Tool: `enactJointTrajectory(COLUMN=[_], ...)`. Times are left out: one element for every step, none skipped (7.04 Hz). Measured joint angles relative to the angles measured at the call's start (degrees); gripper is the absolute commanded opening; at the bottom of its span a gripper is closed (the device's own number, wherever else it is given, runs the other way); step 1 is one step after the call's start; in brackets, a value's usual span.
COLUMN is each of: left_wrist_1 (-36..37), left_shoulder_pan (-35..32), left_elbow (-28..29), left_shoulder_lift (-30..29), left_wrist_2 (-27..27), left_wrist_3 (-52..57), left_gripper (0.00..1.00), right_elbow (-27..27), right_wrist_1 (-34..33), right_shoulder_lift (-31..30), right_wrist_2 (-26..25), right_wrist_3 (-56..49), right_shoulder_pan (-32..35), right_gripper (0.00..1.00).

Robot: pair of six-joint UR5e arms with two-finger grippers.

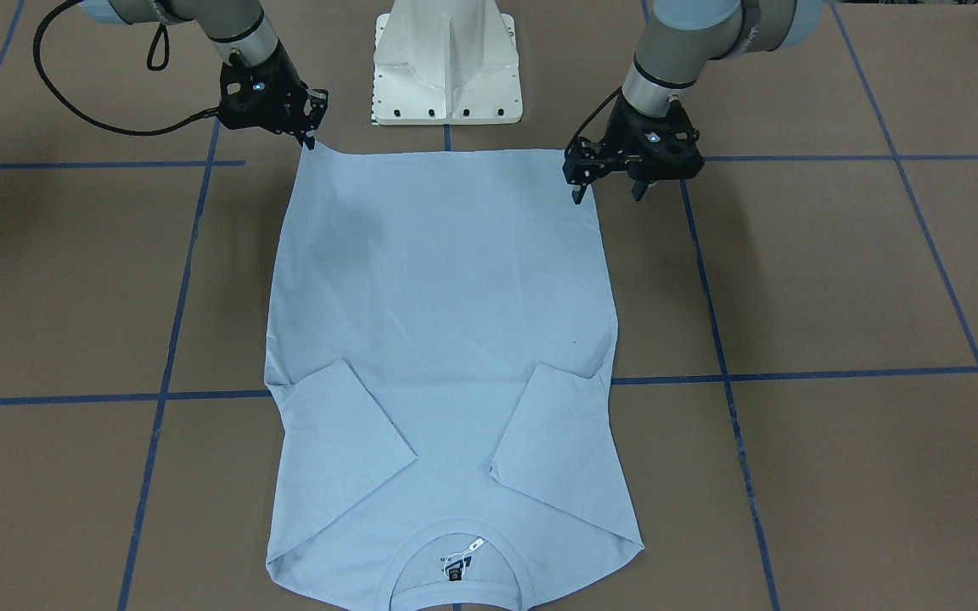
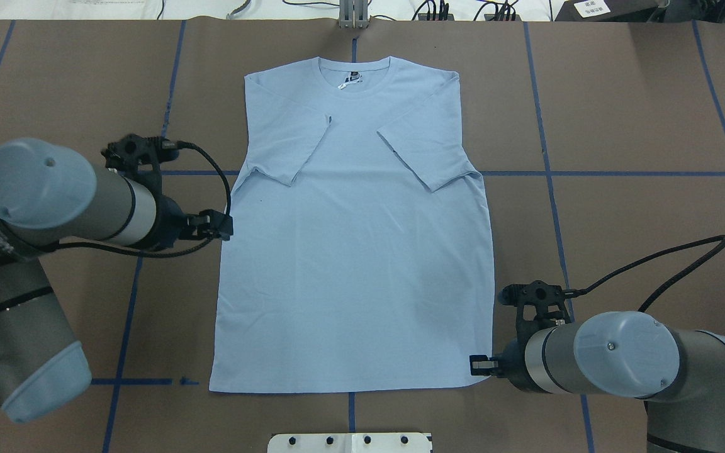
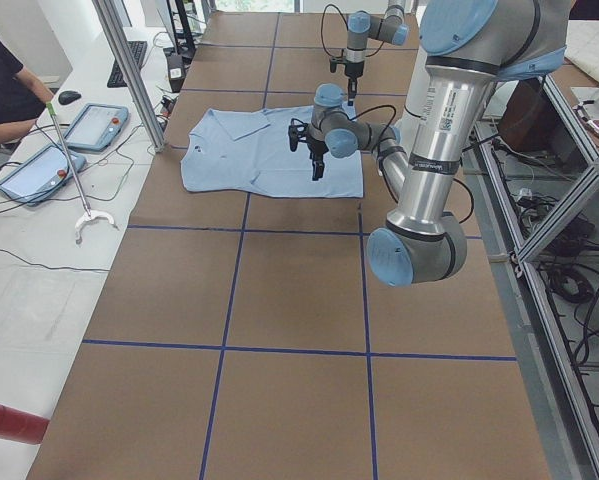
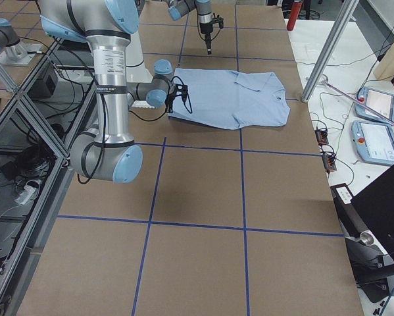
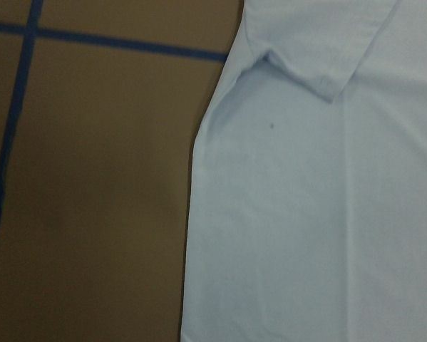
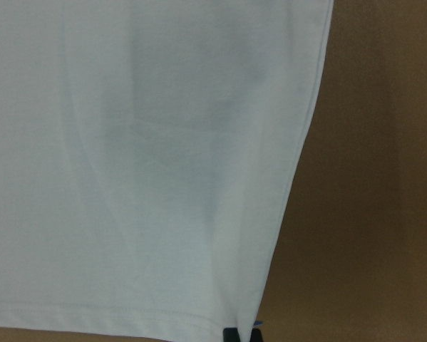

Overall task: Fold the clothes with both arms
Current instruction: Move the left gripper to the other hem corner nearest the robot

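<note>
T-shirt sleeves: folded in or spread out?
Folded in. Both sleeves lie diagonally over the T-shirt, cuffs toward its middle. Its body is spread flat, hem not folded up.

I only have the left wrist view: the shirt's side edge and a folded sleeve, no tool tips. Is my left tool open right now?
Observer: Yes. In the front-facing view the left tool has its fingers apart.
Operator: Is it touching the cloth?
Observer: No. Seen from the table's left end, it hangs above the side edge of the T-shirt.
Operator: And the other arm?
Observer: The right tool is down at the hem corner on its own side. It has pinched the cloth.
</note>
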Motion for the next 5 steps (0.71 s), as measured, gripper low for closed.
enactJointTrajectory(left_wrist_1=[0.1,0.2,0.2,0.2,0.2], left_shoulder_pan=[4.3,7.2,9.2,10.9,12.5], left_elbow=[0.1,0.4,0.4,0.5,0.6], left_shoulder_lift=[1.0,2.0,2.8,3.3,3.6], left_wrist_2=[2.2,3.3,3.7,3.9,3.9], left_wrist_3=[-5.0,-7.9,-9.6,-11.1,-12.8], left_gripper=[0.98,0.98,0.95,0.93,0.91], right_elbow=[0.2,0.2,0.3,0.3,0.3], right_wrist_1=[0.1,0.2,0.2,0.2,0.2], right_shoulder_lift=[0.1,0.1,0.2,0.2,0.3], right_wrist_2=[0.0,0.0,0.2,0.3,0.4], right_wrist_3=[0.0,0.0,0.0,0.0,0.0], right_shoulder_pan=[0.5,1.1,1.6,2.1,2.4], right_gripper=[0.0,0.0,0.0,0.0,0.0])
